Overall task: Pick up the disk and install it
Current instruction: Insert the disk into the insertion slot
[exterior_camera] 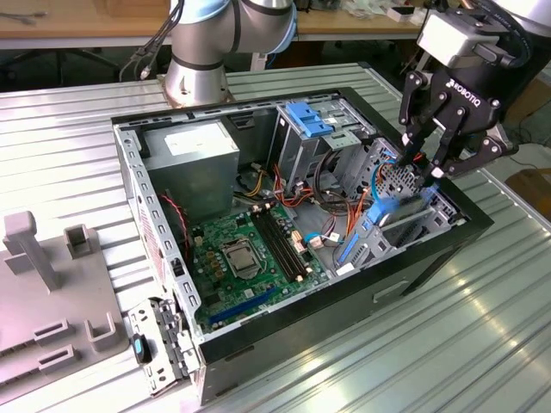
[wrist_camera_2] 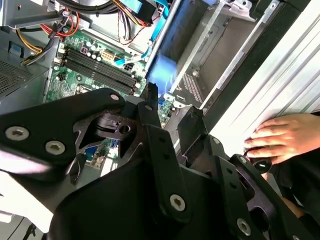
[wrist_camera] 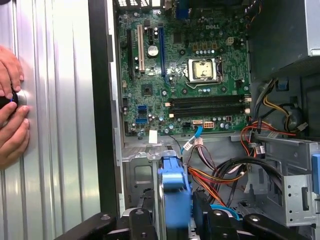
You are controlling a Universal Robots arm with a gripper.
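Now let go by the gripper (exterior_camera: 424, 172), the disk (exterior_camera: 396, 185) in its blue carrier, low over the drive cage (exterior_camera: 415, 217) at a corner of the case (exterior_camera: 469, 222), cables (wrist_camera: 215, 172) just beside, black wall near, a person's hand (wrist_camera: 10, 115) on the table (exterior_camera: 482, 327) outside.

Cables (wrist_camera: 220, 172) hem the released disk (exterior_camera: 396, 185); motherboard (exterior_camera: 250, 249) side seems open.
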